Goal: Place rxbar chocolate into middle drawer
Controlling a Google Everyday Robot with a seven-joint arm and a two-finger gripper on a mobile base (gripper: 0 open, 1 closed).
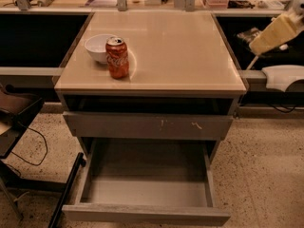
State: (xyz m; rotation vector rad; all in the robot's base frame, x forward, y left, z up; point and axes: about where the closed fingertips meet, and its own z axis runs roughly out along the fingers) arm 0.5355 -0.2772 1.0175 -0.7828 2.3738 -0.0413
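The middle drawer (142, 214) is pulled open at the bottom of the cabinet. Its smooth grey floor (147, 192) shows nothing on it. The rxbar chocolate is at the upper right, by my gripper. My gripper is in view too. It shows at the upper right, beyond the cabinet's right edge and well above the drawer.
A red cola can (117, 57) and a white bowl (97, 47) stand on the left of the beige cabinet top (180, 51). A shut drawer front with pale scratch marks (147, 126) sits above the open drawer. A dark chair (16, 113) is at the left, with cables on the floor.
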